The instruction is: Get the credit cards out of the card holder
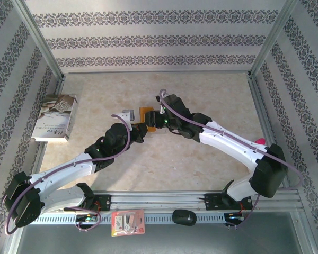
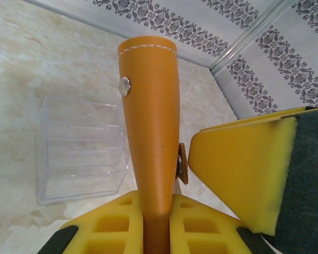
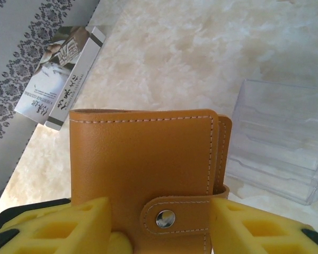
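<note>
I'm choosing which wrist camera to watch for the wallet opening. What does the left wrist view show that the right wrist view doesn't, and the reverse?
Left wrist view: the card holder edge-on, its near end clamped in the left gripper, one pad of the right gripper beside it, a gap between. Right wrist view: the holder's flat face, the snap tab across it, apparently fastened, the right gripper open astride that tab, and a book by the wall. Both: the holder and the clear plastic stand.
</note>
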`<action>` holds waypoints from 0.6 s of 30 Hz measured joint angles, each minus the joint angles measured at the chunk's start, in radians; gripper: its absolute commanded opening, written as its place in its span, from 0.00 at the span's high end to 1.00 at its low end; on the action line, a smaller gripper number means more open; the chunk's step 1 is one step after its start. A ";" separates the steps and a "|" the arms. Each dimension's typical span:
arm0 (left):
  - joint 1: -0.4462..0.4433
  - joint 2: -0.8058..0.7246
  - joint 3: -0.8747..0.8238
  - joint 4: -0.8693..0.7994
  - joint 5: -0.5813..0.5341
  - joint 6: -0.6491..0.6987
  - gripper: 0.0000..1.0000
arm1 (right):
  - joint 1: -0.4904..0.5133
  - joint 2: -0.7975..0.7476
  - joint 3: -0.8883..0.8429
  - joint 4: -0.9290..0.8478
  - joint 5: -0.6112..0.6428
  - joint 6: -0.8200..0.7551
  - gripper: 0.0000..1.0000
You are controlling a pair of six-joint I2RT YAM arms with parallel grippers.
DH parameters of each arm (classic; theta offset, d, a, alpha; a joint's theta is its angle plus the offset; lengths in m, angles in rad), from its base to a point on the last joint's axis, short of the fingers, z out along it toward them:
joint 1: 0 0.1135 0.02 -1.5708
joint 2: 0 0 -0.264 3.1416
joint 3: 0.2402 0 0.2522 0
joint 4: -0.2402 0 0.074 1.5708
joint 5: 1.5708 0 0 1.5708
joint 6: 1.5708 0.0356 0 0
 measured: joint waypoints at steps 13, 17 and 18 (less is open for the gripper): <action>-0.001 -0.027 -0.005 -0.040 -0.004 0.014 1.00 | 0.000 0.023 0.002 -0.014 0.006 -0.019 0.57; -0.001 -0.027 -0.005 -0.041 -0.003 0.015 1.00 | 0.000 0.026 0.002 -0.015 -0.001 -0.025 0.65; -0.001 -0.027 -0.005 -0.043 -0.003 0.015 1.00 | 0.000 0.027 0.002 -0.015 -0.001 -0.029 0.68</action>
